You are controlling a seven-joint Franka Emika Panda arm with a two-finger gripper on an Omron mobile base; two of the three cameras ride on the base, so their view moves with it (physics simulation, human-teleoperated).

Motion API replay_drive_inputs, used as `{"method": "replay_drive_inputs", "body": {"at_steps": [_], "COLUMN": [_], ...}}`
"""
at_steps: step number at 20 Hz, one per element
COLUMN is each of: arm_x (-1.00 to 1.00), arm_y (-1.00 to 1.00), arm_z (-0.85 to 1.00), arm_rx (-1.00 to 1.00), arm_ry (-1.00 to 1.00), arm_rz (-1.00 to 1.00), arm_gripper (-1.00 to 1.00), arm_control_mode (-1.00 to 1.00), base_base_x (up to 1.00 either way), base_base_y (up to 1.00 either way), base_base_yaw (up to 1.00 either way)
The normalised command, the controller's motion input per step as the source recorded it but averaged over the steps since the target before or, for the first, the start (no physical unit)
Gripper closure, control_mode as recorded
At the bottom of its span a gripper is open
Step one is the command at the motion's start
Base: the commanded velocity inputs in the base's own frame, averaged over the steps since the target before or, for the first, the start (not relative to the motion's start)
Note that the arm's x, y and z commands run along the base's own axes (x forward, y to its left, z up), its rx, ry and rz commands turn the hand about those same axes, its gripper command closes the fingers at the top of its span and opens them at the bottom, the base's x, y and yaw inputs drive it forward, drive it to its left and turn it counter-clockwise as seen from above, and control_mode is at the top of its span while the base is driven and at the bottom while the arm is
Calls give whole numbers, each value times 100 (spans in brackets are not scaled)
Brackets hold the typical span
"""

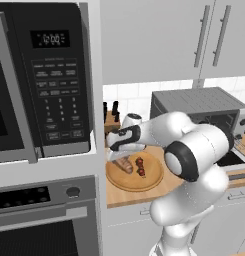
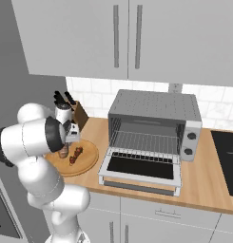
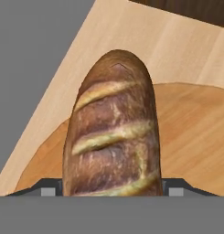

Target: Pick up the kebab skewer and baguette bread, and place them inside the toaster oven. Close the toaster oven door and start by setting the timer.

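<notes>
Golden-brown slashed baguette bread (image 3: 114,132) sits pinched in the gripper (image 3: 112,188) on the round wooden board (image 1: 150,179); next, lift it toward the open grey toaster oven (image 2: 153,135).

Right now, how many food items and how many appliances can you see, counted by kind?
Baguette: 1
Skewer: 1
Toaster oven: 1
Microwave: 1
Wall oven: 1
Cooktop: 1
Total: 6
</notes>
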Motion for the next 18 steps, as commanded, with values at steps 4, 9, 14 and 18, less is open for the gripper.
{"method": "replay_drive_inputs", "body": {"at_steps": [4, 9, 14, 18], "arm_x": [-23, -43, -42, -53], "arm_y": [-12, -62, -58, -50], "arm_z": [91, 91, 88, 73], "arm_rx": [0, 7, 10, 11], "arm_ry": [-9, -5, -3, 0], "arm_rz": [-31, -39, -47, -60], "arm_gripper": [100, 100, 100, 100], "arm_control_mode": [-100, -100, -100, -100], "base_base_x": [0, 0, 0, 0], "base_base_y": [0, 0, 0, 0], "base_base_yaw": [0, 0, 0, 0]}}
